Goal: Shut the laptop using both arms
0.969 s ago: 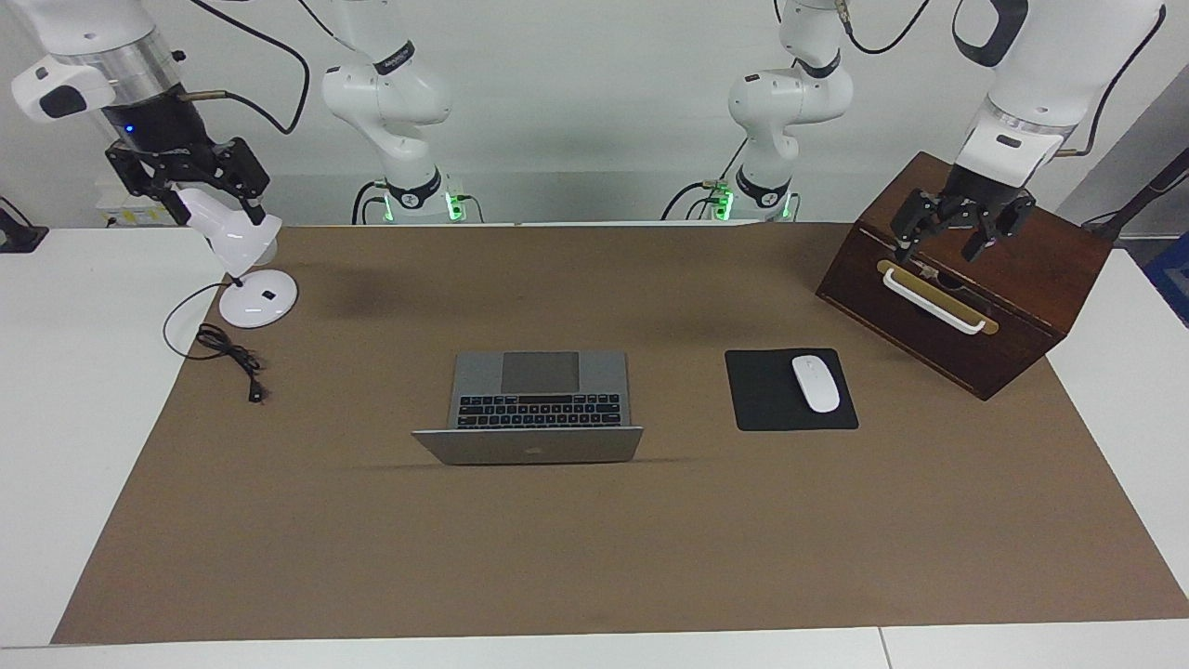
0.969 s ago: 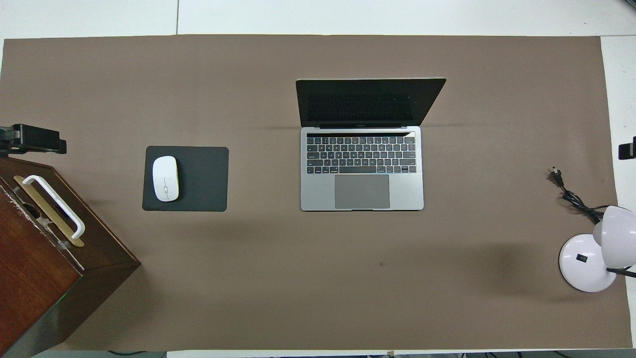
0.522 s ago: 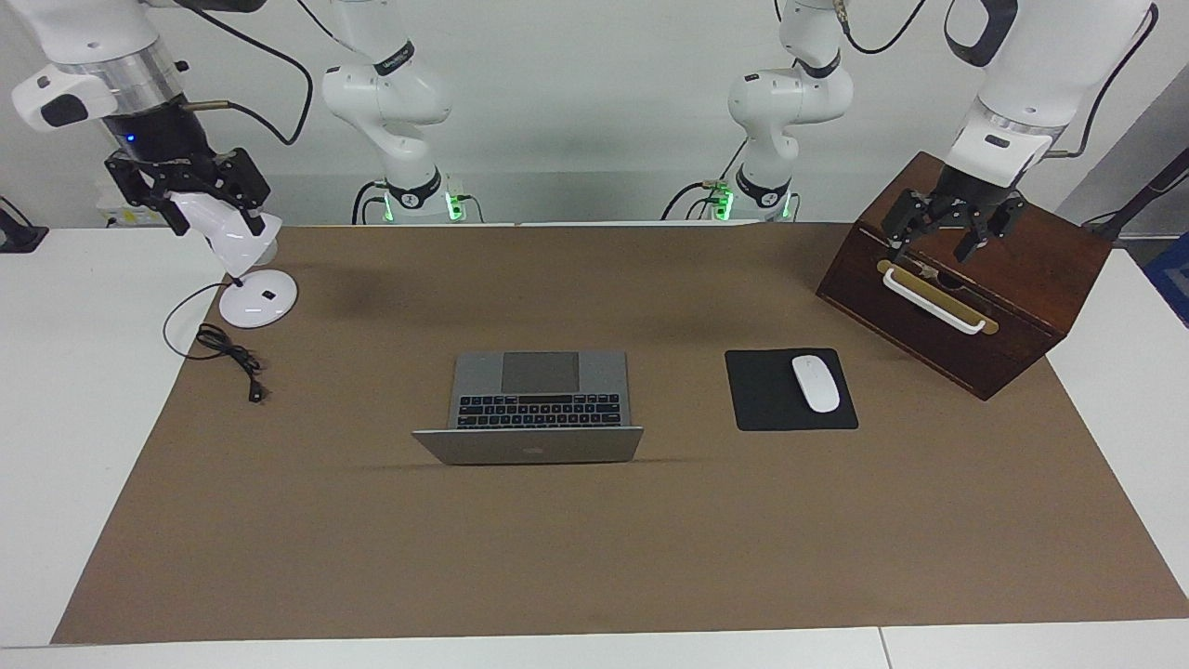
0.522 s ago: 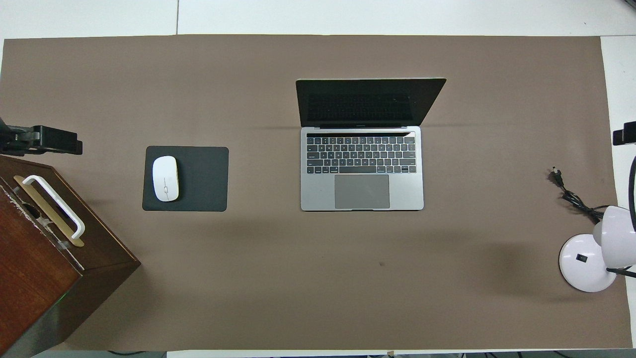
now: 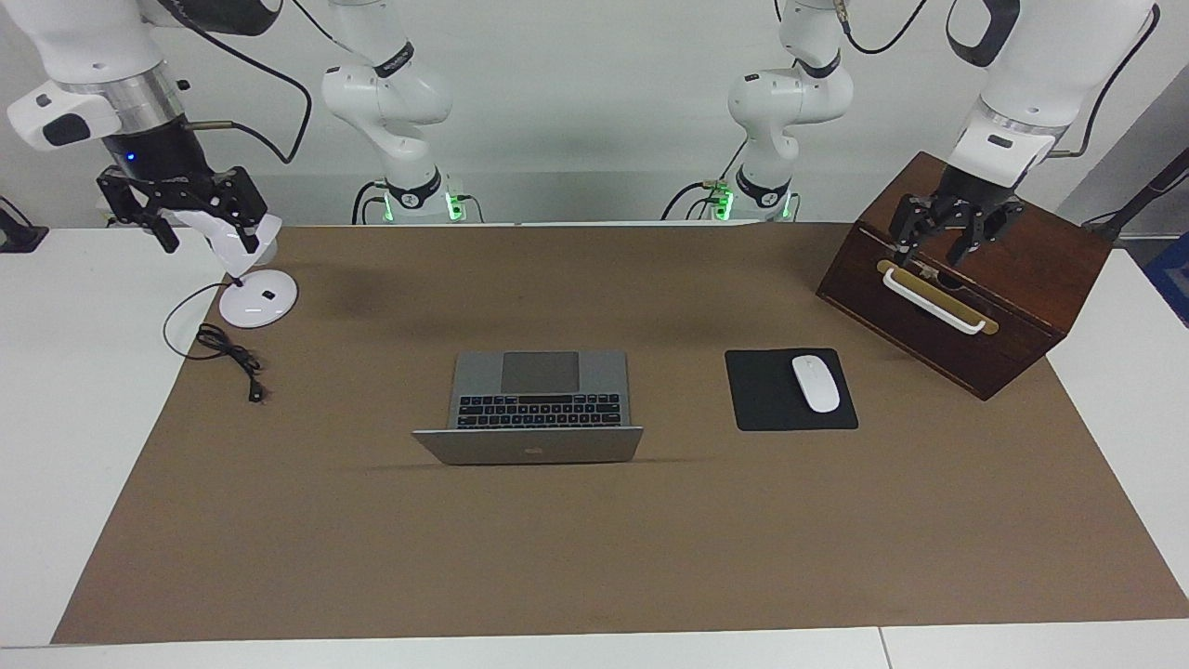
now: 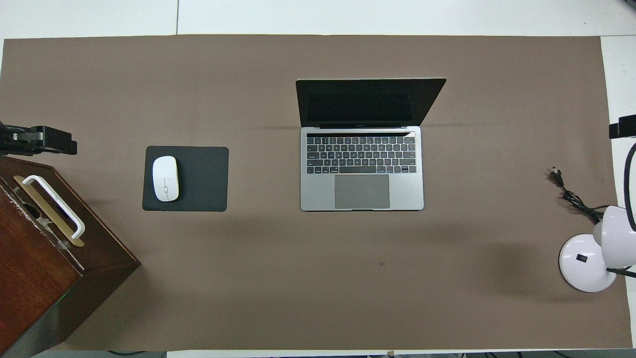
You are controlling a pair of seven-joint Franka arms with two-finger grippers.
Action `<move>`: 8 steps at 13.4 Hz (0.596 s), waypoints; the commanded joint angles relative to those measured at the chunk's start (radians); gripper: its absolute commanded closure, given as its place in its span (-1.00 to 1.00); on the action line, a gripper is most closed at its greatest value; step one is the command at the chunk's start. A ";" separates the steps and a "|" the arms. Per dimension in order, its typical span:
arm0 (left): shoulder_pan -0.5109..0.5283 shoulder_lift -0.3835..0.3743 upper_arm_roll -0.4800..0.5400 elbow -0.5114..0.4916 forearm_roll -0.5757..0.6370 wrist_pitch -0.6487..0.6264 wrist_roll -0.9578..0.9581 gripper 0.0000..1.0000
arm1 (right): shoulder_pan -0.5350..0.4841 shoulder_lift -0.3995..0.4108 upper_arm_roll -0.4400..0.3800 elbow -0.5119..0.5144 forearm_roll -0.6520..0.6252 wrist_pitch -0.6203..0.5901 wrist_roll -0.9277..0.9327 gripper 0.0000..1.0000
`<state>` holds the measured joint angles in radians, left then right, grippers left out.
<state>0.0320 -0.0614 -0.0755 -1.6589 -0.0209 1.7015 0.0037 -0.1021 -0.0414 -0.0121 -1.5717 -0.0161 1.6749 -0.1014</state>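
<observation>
1. The thin silver-grey metal laptop (image 5: 529, 409) sits open mid-mat, slightly nearer the edge away from the robots; the lid's logo is a dark speck, no lettering legible.
2. The left gripper (image 5: 949, 243) hangs over the dark wooden box (image 5: 975, 297), fingers parted, holding nothing.
3. The right gripper (image 5: 186, 209) hovers over the white desk lamp (image 5: 246, 269), jaws wide, empty.
4. In the overhead view both grippers are cut off at the edges.

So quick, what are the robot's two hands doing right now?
Left gripper: over the wooden box, holding nothing.
Right gripper: open, over the lamp, holding nothing.
</observation>
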 commanded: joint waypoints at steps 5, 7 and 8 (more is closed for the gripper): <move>-0.012 -0.026 0.006 -0.042 0.012 0.055 0.015 1.00 | -0.005 0.181 0.004 0.200 -0.022 0.022 -0.020 -1.00; -0.026 -0.028 0.002 -0.050 0.006 0.056 0.033 1.00 | -0.004 0.219 0.004 0.233 -0.019 0.069 -0.020 -1.00; -0.052 -0.031 0.002 -0.058 0.001 0.059 0.045 1.00 | -0.004 0.231 0.004 0.231 -0.018 0.104 -0.021 -1.00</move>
<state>0.0216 -0.0615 -0.0805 -1.6685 -0.0217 1.7323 0.0246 -0.1021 0.1402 -0.0122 -1.3967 -0.0231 1.7487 -0.1020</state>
